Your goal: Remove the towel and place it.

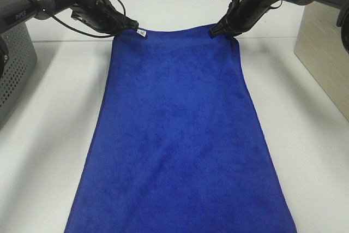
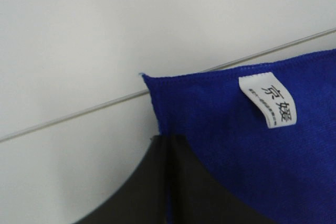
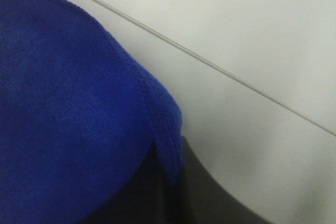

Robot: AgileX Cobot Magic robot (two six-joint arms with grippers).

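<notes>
Exterior high view: the towel (image 1: 177, 140) is spread along the table (image 1: 49, 135), its long axis running from far edge to near edge, each far corner pinched shut by the left gripper (image 1: 132, 26) and right gripper (image 1: 216, 30).

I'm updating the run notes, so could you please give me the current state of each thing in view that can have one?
Towel: spread flat and lengthwise on the table, near end running out of view, far corners pinched.
Tag: lying flat on the towel's far edge, by the left corner.
Left claw: shut on the towel's far left corner.
Right claw: shut on the towel's far right corner.
</notes>
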